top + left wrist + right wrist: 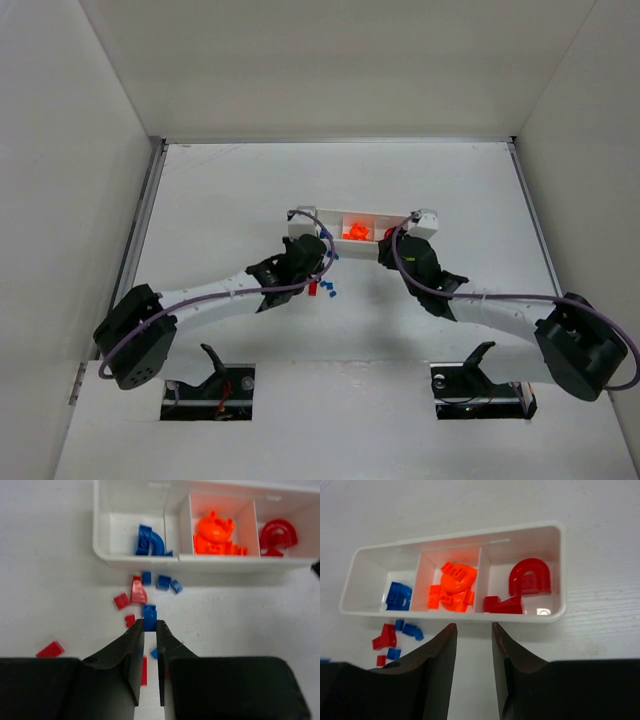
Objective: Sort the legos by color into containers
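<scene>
Between the tips of the left pincer (150, 626), clenched down to a thin slot, sits 1 blue lego (149, 614), held well above the table (260, 625). Off to the left of those tips and a little ahead lie the loose red legos (121, 600), with 1 more flat red piece (50, 649) far out to the left. Just ahead of the tips, 3 loose blue legos (163, 582) form a short row, near the front wall of the white tray (225, 562). The tray lies crosswise beyond them. Its blue compartment (120, 530), holding a curved blue piece (150, 541), is straight ahead of the left pincer. The orange heap (216, 534) fills the middle compartment ahead and to the right. The red arch (277, 535) in the last compartment is farthest right.

Further right, the right pincer (473, 627) is released, its 2 fingers (445, 665) spread with nothing between them. It hangs just short of the tray's near wall, and the divider between the orange and red compartments is straight ahead of the gap. The blue compartment is ahead and well to its left. The scattered red and blue pieces lie low on its left side, outside the tray.
</scene>
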Robot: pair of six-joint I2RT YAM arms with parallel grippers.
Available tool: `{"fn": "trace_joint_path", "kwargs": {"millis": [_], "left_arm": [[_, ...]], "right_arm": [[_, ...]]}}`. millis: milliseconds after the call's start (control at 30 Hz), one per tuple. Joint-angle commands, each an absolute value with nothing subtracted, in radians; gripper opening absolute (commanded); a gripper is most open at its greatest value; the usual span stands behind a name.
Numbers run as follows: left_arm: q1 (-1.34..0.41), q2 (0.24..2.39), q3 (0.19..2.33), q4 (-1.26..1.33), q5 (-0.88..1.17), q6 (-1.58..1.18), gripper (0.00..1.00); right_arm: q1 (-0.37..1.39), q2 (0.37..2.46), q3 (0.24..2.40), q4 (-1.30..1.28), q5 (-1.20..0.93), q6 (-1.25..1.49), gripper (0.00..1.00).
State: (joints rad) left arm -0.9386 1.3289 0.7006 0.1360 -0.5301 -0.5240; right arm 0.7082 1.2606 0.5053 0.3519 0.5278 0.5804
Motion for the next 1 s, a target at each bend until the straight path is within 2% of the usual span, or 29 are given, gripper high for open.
{"fn": "trace_joint_path", "kwargs": {"millis": [0,267,433,533,600,700,967], "left_arm": [[-0.849,1.383,0.79,0.218,-0.473,-0.508,0.08],[-0.726,1.578,0.926,0.268,-0.408,-0.506,0.11],[-0.728,1.644,0.963,0.273,-0.419,-0.511,0.22],[-0.723,1.647,0.971,0.278,-0.437,-0.512,0.32],[-0.716,1.629,0.966,0.278,-0.442,-0.522,0.36],[-0.706,1.542,0.916,0.285,-0.481,-0.555,0.37],[-0.633,1.163,0.715,0.252,-0.528,-0.678,0.38]], "right_arm": [[0.774,1.238,0.5,0.364,0.554,0.598,0.38],[0.922,1.232,0.503,0.334,0.621,0.627,0.39],[1.001,1.267,0.535,0.322,0.634,0.637,0.39],[1.036,1.295,0.564,0.319,0.635,0.637,0.39],[1.059,1.315,0.581,0.324,0.635,0.638,0.39],[1.104,1.362,0.624,0.331,0.632,0.643,0.39],[1.2,1.587,0.791,0.388,0.598,0.604,0.41]]}}
